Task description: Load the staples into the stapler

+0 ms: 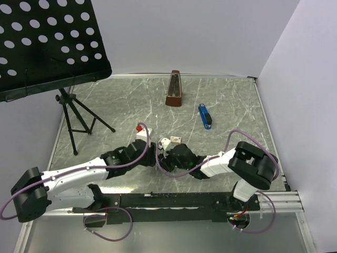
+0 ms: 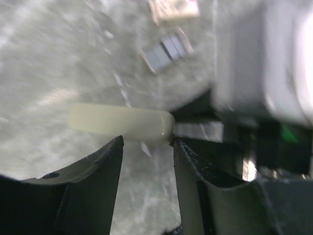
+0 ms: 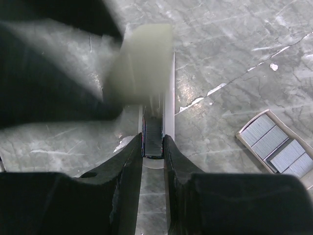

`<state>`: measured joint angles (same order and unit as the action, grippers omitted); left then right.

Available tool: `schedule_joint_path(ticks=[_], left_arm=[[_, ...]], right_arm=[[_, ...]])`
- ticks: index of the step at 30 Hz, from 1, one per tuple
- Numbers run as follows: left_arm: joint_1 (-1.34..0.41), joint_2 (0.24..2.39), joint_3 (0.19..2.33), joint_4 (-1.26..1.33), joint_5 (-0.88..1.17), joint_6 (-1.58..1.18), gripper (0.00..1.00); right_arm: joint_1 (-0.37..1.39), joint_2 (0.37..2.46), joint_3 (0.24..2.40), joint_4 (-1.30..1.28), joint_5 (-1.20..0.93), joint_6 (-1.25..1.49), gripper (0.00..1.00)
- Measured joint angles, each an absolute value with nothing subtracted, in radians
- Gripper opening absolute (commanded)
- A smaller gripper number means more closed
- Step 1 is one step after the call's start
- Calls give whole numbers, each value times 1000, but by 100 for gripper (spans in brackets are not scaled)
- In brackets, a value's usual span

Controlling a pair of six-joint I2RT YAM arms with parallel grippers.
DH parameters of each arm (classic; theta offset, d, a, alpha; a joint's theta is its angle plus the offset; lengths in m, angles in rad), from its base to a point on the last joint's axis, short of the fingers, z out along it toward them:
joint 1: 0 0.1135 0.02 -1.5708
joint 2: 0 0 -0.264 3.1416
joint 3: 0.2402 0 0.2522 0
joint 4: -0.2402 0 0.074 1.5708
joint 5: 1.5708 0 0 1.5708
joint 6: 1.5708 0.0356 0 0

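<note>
Cream plastic first: the stapler [image 3: 144, 63] has its lid swung up and blurred, just ahead of and above my right gripper [image 3: 153, 142]. Its steel channel [image 3: 169, 98] runs straight out from the fingertips. My left gripper [image 2: 147, 142] stands partly apart with nothing between its fingers. The lid's end lies just beyond its tips, so I judge its job is to hold the lid up, and it should not crowd the channel.

To the right of the right gripper, well clear of it, sits the cardboard tray of staples [image 3: 276, 144] with several silvery strips in it. Smallest is the strip of staples [image 3: 153, 127], which the right gripper pinches narrowly. It is lined up with the channel and seems to sit between its walls; whether it lies flat I cannot tell.

To do this well I'd keep the strip parallel to the rails, legs down, and ease it forward without twisting. I'd release only once it lies flat, then back straight out before the lid comes down.
</note>
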<state>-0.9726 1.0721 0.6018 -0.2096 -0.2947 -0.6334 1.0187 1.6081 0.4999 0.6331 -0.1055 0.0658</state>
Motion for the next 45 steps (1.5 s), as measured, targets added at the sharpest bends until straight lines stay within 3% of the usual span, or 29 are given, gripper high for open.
schedule_joint_path(ticks=[6,12,17,26,33,40,45], left_arm=[[-1043,1131,605,-223,-313,-675,55],[-1053,1103,605,-245,-336,-704,64],[-1051,971,605,-260,-396,-723,74],[-928,696,606,-319,-484,-704,78],[-813,599,622,-372,-503,-606,81],[-787,550,646,-387,-550,-485,84],[-780,488,645,-379,-611,-411,91]], right_arm=[[1019,1608,495,641,-101,88,15],[1019,1608,489,652,-96,89,20],[1019,1607,487,653,-91,91,29],[1019,1585,485,619,-91,98,42],[1019,1520,485,524,-89,104,50],[1019,1382,517,310,-67,106,50],[1019,1348,692,82,-38,107,46]])
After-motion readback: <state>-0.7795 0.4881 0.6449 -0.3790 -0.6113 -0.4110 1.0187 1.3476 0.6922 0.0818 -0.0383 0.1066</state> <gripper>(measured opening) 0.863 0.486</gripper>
